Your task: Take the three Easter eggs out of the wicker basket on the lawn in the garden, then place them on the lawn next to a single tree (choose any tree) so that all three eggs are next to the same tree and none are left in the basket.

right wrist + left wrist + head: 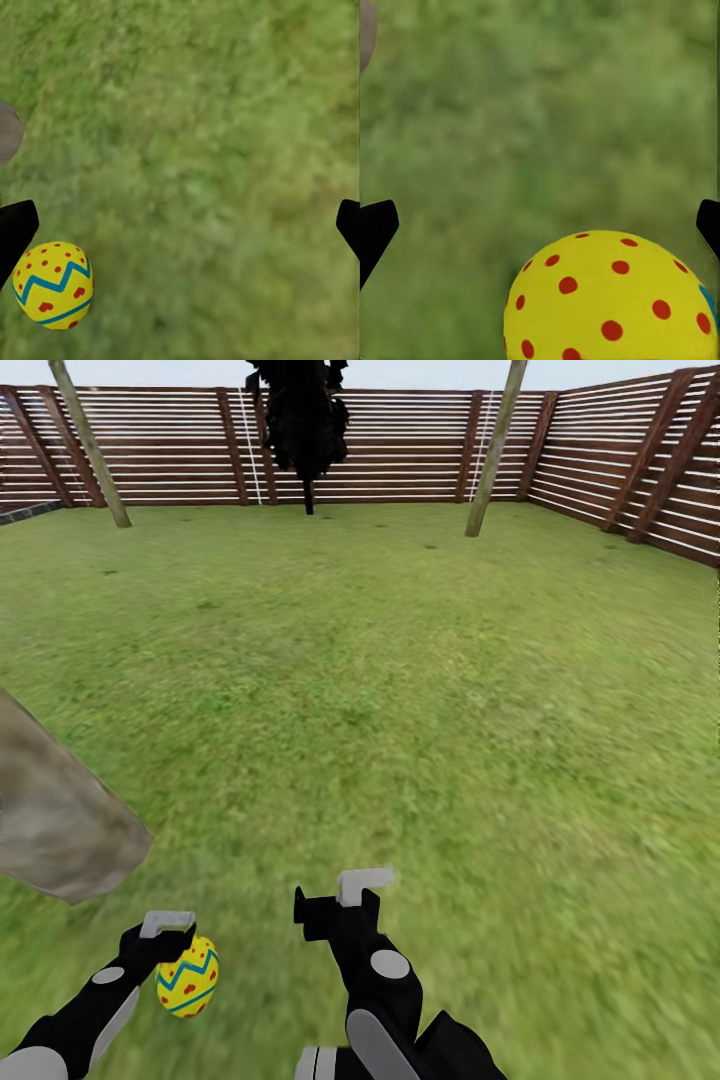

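One Easter egg (pixel 187 977), yellow with a blue zigzag and red marks, shows low on the lawn (pixel 400 690) right beside my left gripper (pixel 172 947). In the left wrist view the egg (pixel 611 300) sits close under that gripper (pixel 540 225), whose fingers stand wide apart and do not touch it. I cannot tell whether the egg rests on the grass. The thick grey-brown tree trunk (pixel 60 830) rises just left of it. My right gripper (pixel 335 897) is open and empty, and its wrist view has the egg (pixel 52 285) off to one side. The wicker basket is out of view.
A brown slat fence (pixel 400 450) bounds the garden at the back and right. Two thin trunks (pixel 495 445) (pixel 90 445) and a narrow black tree (pixel 300 420) stand along it. Wide open grass stretches ahead.
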### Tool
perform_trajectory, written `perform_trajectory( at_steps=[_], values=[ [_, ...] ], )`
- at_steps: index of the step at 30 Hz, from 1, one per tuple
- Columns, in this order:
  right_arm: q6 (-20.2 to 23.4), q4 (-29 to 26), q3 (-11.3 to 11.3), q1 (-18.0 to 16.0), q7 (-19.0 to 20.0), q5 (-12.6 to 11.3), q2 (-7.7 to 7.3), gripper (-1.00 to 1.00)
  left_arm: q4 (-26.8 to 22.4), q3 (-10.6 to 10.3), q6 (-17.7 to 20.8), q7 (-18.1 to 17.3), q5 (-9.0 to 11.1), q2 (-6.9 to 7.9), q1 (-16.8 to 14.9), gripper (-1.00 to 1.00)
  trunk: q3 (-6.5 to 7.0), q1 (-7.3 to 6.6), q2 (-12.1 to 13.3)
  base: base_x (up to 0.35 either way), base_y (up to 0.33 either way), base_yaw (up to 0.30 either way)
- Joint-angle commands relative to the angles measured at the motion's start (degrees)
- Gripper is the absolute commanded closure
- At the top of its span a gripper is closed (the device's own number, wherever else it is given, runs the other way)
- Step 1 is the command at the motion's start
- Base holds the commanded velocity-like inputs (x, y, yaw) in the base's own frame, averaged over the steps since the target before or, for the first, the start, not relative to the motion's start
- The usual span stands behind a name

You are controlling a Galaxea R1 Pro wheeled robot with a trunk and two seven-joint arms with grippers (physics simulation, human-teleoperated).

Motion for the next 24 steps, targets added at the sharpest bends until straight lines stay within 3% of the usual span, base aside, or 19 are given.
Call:
perform_trajectory(
  at_steps=[1,24],
  values=[
    [0.2,-0.1,0.0,-0.1,-0.5,-0.4,0.0,-1.0,0.1,-0.4,-0.2,-0.1,0.6,0.05,0.0,-1.0,0.19,-0.03,0.0,0.0,0.0,0.0],
    [0.1,-0.1,-0.1,-0.1,-0.5,-0.8,-0.12,-1.0,-0.8,-0.4,2.1,0.0,0.7,-0.06,0.2,-1.0,5.28,-0.63,0.3,0.0,0.0,0.0]
  ],
)
